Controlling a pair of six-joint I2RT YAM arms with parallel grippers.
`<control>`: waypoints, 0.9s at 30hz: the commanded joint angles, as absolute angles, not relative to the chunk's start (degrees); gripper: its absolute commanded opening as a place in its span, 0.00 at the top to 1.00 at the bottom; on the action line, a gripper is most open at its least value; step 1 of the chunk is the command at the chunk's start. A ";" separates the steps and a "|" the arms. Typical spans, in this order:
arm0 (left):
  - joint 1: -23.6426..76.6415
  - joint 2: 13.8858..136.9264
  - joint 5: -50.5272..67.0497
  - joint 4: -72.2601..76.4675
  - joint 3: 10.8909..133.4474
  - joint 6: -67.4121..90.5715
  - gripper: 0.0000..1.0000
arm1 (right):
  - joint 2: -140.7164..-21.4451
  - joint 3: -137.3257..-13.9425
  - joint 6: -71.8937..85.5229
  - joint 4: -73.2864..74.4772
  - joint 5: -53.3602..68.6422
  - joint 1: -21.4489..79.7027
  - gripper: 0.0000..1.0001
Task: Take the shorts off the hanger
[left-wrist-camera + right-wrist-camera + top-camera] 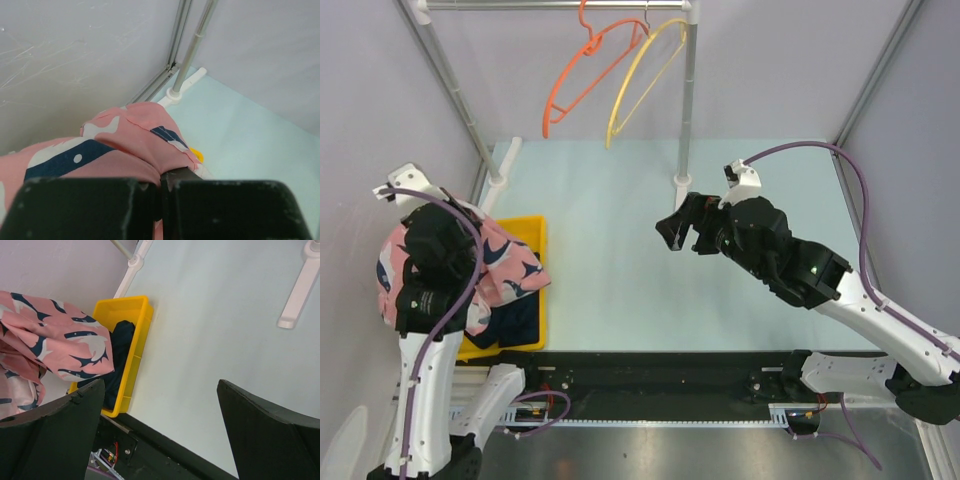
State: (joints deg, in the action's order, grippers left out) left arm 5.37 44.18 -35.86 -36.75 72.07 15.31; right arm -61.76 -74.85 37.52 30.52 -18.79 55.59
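Observation:
My left gripper (445, 250) is shut on the salmon-pink printed shorts (505, 268), which hang from it over the yellow bin (535, 232); the wrist view shows the cloth (135, 145) bunched at the closed jaws (162, 200). The dark navy shorts (515, 322) lie in the bin, also visible in the right wrist view (120, 352). An orange hanger (585, 70) and a yellow hanger (642, 78) hang empty on the rail. My right gripper (682, 232) is open and empty above the table's middle, far from the shorts.
A metal rack with a top rail (550, 5) stands at the back, its posts (688, 100) ending in white feet (682, 185) on the pale table. Grey walls close in on the left and right. A black frame runs along the near edge (650, 375).

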 commanded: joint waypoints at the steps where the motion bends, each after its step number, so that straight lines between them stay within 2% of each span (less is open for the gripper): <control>1: 6.24 43.33 -36.59 -32.26 66.38 14.05 0.99 | -61.79 -74.97 37.62 29.18 -18.55 55.28 0.00; 4: 6.24 44.46 -27.98 -32.43 62.59 18.53 0.99 | -62.40 -75.06 37.79 29.27 -18.37 55.28 0.00; 8: 6.24 46.84 -9.87 -34.19 57.75 25.47 0.99 | -63.19 -75.06 38.14 28.57 -17.49 55.37 0.00; 12: 6.15 46.15 2.17 -29.90 53.97 32.94 1.00 | -63.63 -75.06 38.32 28.74 -17.40 55.28 0.00; 17: 5.54 44.83 2.03 -30.76 52.73 36.03 1.00 | -65.82 -73.75 38.76 28.48 -15.83 55.98 0.00; 27: 1.32 42.98 1.40 -39.11 55.19 39.55 1.00 | -86.02 -70.84 30.41 5.56 -5.81 67.58 0.00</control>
State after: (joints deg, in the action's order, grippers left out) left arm 2.48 44.07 -0.51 -36.77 52.31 36.29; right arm -79.90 -71.20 34.00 18.02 -10.81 64.14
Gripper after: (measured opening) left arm 0.011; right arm 0.995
